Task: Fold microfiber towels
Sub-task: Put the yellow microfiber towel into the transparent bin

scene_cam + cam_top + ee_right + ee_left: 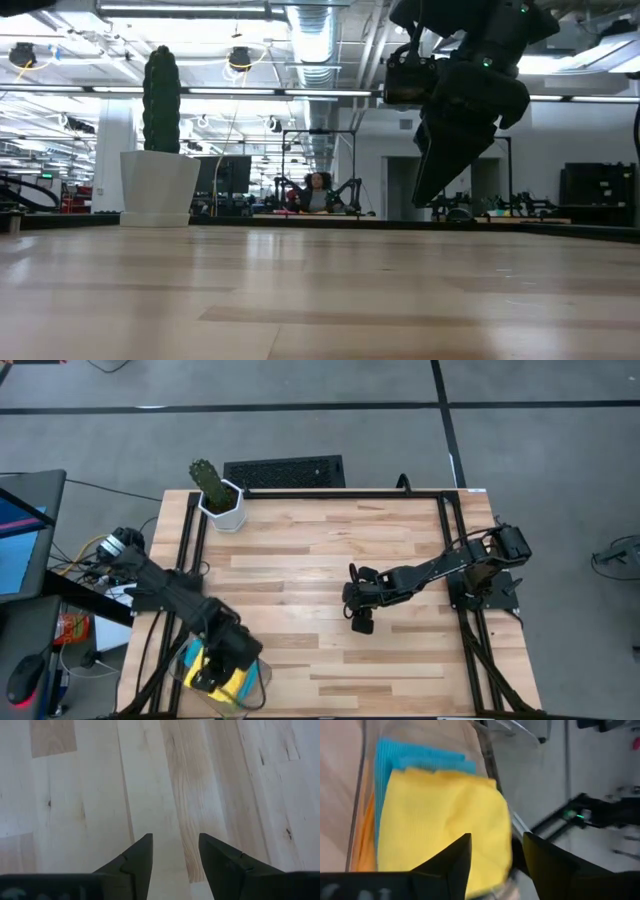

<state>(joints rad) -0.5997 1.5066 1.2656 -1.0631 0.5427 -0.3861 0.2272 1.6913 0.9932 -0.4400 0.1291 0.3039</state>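
Hovering over a clear bin (262, 682) at the bench's (330, 560) near-left corner, the left gripper (492, 857) stands with its jaws parted, gripping nothing. Just below it lies the yellow towel (440, 825), folded roughly square and flat, so no long axis can be told. It tops the light blue towel (415, 757) and orange towel (365, 840). The right gripper (175, 855) hangs above bare wood near mid-bench, jaws apart and empty.
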